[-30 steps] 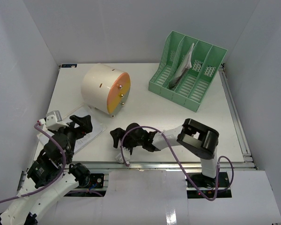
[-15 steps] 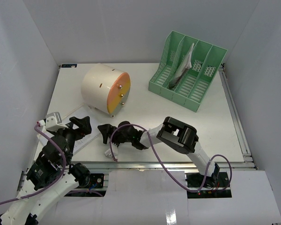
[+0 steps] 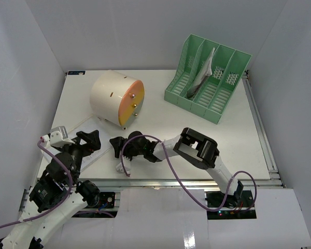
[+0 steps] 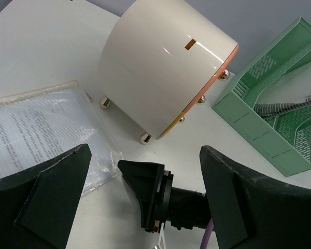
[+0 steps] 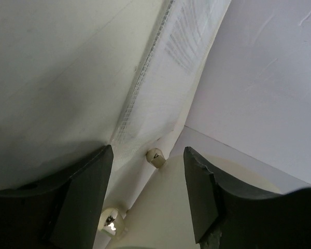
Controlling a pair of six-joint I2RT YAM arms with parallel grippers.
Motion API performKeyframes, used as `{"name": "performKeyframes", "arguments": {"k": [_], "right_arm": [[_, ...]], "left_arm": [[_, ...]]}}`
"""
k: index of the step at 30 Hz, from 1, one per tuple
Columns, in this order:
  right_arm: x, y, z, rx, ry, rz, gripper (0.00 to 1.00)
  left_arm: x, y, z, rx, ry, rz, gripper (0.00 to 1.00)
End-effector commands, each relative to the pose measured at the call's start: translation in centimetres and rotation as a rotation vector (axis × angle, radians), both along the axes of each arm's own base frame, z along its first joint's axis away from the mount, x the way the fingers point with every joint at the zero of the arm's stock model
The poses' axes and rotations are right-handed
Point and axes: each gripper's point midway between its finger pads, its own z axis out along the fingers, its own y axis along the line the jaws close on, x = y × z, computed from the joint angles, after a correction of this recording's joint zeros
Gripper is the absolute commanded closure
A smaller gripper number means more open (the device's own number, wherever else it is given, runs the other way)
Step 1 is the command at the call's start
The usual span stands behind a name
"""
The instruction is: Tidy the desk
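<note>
Near the counter's (image 3: 197, 124) front-left corner, right claw (image 5: 147, 151), unclenched, should straddle the sleeve's (image 4: 41, 129) edge squarely before pinching; left claw (image 3: 93, 141) gapes empty.

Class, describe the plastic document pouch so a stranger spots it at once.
Start at the cream drum-shaped box on the white desk. On its near-left side lies a flat clear pouch holding a printed sheet, the only see-through thing.
</note>
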Motion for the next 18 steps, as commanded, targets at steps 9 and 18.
{"name": "performKeyframes", "arguments": {"k": [9, 18], "right_arm": [[0.0, -1.7, -0.5, -0.173, 0.036, 0.019, 0.32], [2.2, 1.0, -2.4, -0.129, 0.009, -0.030, 0.42]], "left_arm": [[0.2, -0.7, -0.3, -0.007, 0.001, -0.026, 0.02], [-0.2, -0.9, -0.5, -0.026, -0.005, -0.049, 0.02]]}}
